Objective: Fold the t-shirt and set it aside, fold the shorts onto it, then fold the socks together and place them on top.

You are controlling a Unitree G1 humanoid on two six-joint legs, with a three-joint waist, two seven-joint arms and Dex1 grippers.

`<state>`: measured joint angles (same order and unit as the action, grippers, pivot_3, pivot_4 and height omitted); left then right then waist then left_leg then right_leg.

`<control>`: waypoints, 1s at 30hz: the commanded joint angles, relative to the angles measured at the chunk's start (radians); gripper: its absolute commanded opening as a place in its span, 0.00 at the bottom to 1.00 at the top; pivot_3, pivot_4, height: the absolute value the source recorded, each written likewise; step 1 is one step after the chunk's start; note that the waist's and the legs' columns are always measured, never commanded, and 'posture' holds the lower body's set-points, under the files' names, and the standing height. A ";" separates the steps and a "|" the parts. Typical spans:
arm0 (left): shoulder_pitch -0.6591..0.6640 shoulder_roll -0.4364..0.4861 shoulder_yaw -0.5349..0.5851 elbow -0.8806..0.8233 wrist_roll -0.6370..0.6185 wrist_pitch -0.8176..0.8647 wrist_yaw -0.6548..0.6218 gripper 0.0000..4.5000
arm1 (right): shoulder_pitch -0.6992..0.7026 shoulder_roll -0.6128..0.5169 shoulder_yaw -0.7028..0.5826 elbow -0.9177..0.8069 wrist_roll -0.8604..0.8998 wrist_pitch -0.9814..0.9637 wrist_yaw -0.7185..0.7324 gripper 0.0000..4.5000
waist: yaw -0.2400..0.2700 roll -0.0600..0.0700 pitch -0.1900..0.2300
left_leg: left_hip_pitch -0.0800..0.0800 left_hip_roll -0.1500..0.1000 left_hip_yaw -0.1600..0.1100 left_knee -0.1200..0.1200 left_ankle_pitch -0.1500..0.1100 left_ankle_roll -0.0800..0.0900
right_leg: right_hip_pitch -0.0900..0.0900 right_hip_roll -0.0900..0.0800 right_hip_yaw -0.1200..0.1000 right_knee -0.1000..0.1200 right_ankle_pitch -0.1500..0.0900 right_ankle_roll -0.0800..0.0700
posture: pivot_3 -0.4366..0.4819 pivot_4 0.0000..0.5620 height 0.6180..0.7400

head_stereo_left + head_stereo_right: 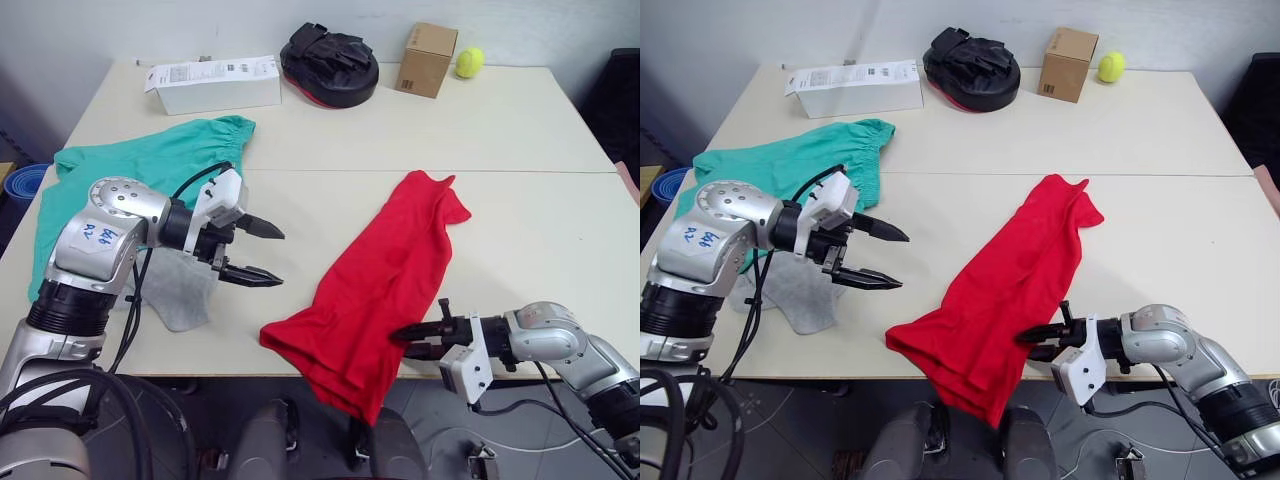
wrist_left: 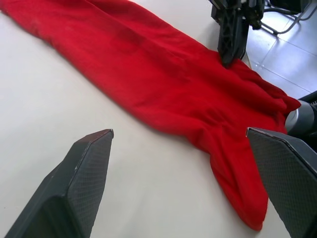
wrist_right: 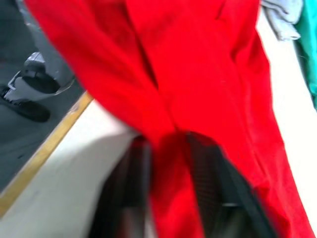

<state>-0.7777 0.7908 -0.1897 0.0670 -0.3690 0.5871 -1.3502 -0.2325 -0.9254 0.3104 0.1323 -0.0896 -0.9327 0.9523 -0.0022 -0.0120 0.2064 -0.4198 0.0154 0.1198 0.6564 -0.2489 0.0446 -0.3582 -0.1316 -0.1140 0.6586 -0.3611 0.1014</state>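
The t-shirt [image 1: 385, 265] lies long and bunched, one end hanging off the table [image 1: 520, 130]. The right hand [image 1: 418, 338] pinches that end. The left hand [image 1: 262, 253] waits wide beside it. Nothing is folded yet; shorts [image 1: 140, 165] and socks [image 1: 175, 290] lie left of the t-shirt.

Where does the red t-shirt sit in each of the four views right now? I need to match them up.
Left eye view: t-shirt runs diagonally, centre-right, near end draped off the table edge.
Right eye view: same diagonal, centre.
Left wrist view: across the upper part and right side, beyond the open left gripper.
Right wrist view: hangs across most of the frame, pinched in the right gripper.
Shared landmark: right gripper at the shirt's near edge.
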 commanded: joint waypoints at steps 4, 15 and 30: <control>-0.172 -0.152 -0.008 0.260 0.048 0.022 0.082 1.00 | -0.013 -0.088 0.000 0.062 0.000 -0.129 0.029 0.00 | 0.015 0.000 0.000 | -0.001 0.000 -0.001 0.004 0.000 0.002 | 0.001 0.000 -0.001 0.000 0.000 0.000 | 0.48 0.27 1.00; -0.426 -0.435 -0.039 0.809 0.181 -0.102 0.093 1.00 | -0.069 -0.220 0.051 0.209 -0.052 -0.406 0.026 0.00 | 0.024 -0.002 0.001 | -0.002 -0.001 0.000 0.005 -0.001 0.003 | 0.001 0.000 -0.003 0.001 0.001 0.001 | 0.48 0.27 1.00; -0.598 -0.758 0.109 1.227 0.248 -0.170 0.380 1.00 | -0.052 -0.228 0.039 0.112 -0.060 -0.320 -0.038 0.00 | 0.021 -0.003 0.002 | -0.002 -0.001 -0.001 0.006 -0.001 0.003 | 0.001 -0.001 -0.004 0.001 0.001 0.001 | 0.48 0.27 1.00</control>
<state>-1.3475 0.0453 -0.1106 1.2777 -0.1230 0.4243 -1.0049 -0.2943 -1.1301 0.3543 0.2829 -0.1607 -1.2671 0.9226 0.0187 -0.0146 0.2079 -0.4219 0.0147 0.1182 0.6623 -0.2500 0.0475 -0.3567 -0.1325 -0.1183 0.6593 -0.3604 0.1029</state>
